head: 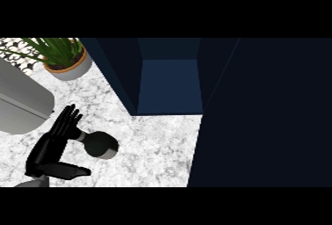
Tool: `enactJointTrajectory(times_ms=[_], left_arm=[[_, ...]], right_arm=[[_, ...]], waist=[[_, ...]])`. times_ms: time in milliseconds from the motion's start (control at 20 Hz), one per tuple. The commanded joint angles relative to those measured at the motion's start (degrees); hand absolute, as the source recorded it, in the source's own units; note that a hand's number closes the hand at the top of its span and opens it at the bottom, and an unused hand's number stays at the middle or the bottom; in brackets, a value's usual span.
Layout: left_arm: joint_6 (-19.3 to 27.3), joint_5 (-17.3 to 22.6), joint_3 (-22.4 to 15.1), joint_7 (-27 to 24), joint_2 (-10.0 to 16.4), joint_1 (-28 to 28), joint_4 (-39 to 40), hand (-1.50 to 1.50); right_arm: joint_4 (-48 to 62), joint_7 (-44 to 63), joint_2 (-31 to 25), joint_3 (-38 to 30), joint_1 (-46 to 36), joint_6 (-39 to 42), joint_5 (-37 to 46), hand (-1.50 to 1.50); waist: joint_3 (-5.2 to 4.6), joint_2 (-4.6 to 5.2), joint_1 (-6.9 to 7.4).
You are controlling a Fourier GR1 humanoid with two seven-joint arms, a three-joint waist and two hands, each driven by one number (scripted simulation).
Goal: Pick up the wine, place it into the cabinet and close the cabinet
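Note:
The wine bottle [100, 144] is dark with a pale grey neck and stands on the marble counter [156, 145] at the lower left. My left hand [52, 143] is right beside it on its left, fingers straight and pointing away from me, thumb stuck out to the right below the bottle. The fingers touch or nearly touch the neck but do not curl round it. The dark blue cabinet [170, 83] stands open beyond the bottle, its inside bare. Its door [266, 114] swings out as a large dark panel filling the right side. My right hand does not show.
A potted green plant [65, 61] stands at the back left corner. A large grey rounded object [19, 105] lies along the left edge, just beyond my left hand. Marble counter lies between the bottle and the cabinet's opening.

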Motion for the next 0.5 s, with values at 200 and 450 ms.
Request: enactJointTrajectory(times_ms=[200, 450], left_arm=[[-3.2, -1.1, 1.4, -6.6, 1.9, -6.3, 14.6, -1.50], [-6.5, -2.8, -0.4, -10.4, 1.2, -6.3, 21.8, -1.50]], right_arm=[[-11.9, 2.6, -4.3, -0.1, 3.8, -0.1, 4.3, -1.50], [-8.0, 2.2, -3.0, 1.2, 0.9, -2.0, 6.8, -1.50]], waist=[[0.03, 0.06, -0.39], [-0.01, 0.09, -0.03]])
